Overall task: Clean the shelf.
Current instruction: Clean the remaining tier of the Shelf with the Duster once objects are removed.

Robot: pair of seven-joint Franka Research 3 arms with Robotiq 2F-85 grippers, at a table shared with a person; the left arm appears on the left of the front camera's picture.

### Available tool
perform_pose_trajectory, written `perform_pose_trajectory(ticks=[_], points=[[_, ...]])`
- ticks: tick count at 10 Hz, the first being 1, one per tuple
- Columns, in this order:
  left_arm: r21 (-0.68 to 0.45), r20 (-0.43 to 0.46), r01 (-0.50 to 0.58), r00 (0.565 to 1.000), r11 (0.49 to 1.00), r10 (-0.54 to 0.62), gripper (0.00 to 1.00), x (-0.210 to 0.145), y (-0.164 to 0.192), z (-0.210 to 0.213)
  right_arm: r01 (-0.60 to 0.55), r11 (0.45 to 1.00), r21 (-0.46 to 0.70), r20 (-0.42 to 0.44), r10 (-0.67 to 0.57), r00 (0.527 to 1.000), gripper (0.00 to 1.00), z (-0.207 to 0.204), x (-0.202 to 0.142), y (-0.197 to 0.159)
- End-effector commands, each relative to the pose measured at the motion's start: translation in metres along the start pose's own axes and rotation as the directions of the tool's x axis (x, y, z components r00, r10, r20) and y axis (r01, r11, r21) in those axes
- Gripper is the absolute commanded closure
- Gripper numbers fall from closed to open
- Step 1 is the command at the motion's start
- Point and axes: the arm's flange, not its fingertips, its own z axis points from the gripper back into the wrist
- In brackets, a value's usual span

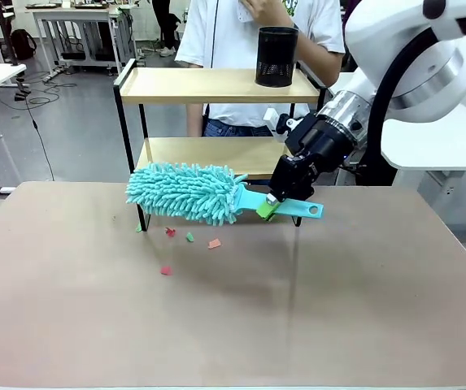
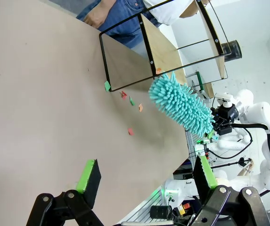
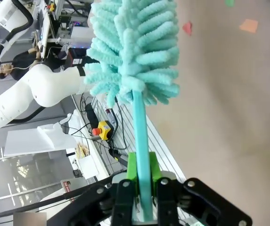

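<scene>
In right hand (image 1: 273,205), teal duster (image 1: 185,192)

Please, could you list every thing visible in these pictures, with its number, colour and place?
two-tier wooden shelf with thin metal frame: one, light wood and black, table's far side
mesh cup: one, black, top board, right end
fluffy duster: one, turquoise, before the lower board
paper scraps: about five, red, green, orange, on the table under the duster
table: one, brown
person: one, white shirt, behind shelf
left gripper: open, above table
right gripper: shut on duster's handle
</scene>
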Motion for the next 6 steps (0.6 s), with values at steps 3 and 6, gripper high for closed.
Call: perform_pose_trajectory(ticks=[3,6], points=[[-0.023,0.019,0.023,1.000,0.999,-0.022,0.00,-0.0001,0.0000,-0.0019,0.001,1.000,-0.004,0.141,0.000,0.990,0.88,0.0013,0.0142,0.0005],[-0.023,0.019,0.023,1.000,0.999,-0.022,0.00,-0.0001,0.0000,-0.0019,-0.079,0.996,0.044,0.204,0.069,0.977,0.88,0.0053,0.0127,-0.0002]])
